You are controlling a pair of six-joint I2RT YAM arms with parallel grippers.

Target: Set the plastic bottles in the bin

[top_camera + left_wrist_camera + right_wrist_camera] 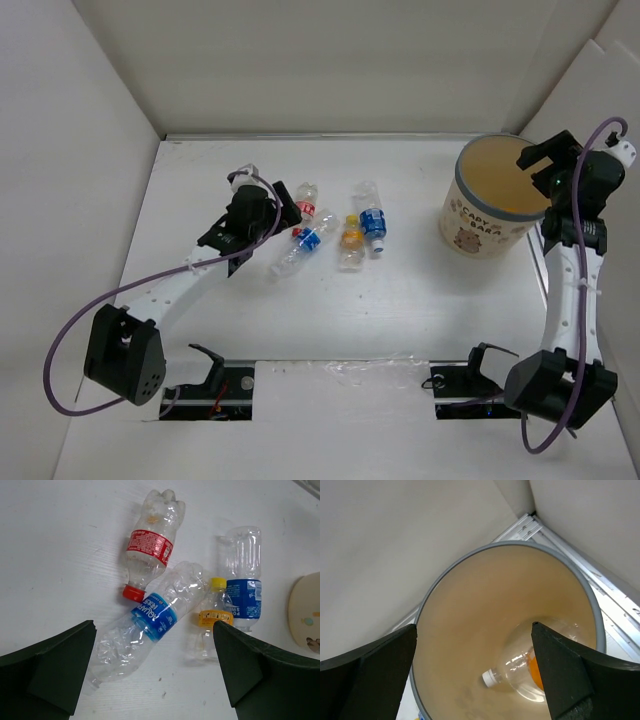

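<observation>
Several plastic bottles lie on the white table. A crushed blue-label bottle (150,625) (300,248) lies on the table well below and beyond the fingertips of my open, empty left gripper (152,675) (250,215). A red-label bottle (151,545) (306,201), a yellow-label bottle (212,620) (351,240) and a second blue-label bottle (242,585) (371,220) lie beyond it. My right gripper (475,670) (545,160) is open and empty above the bin (490,200) (470,630). A clear bottle with a white cap and orange label (520,672) lies inside the bin.
White walls enclose the table on the left, back and right. The bin stands at the back right, near the right wall. The bin's cream side also shows at the right edge of the left wrist view (305,612). Two black fixtures (215,372) sit along the near edge.
</observation>
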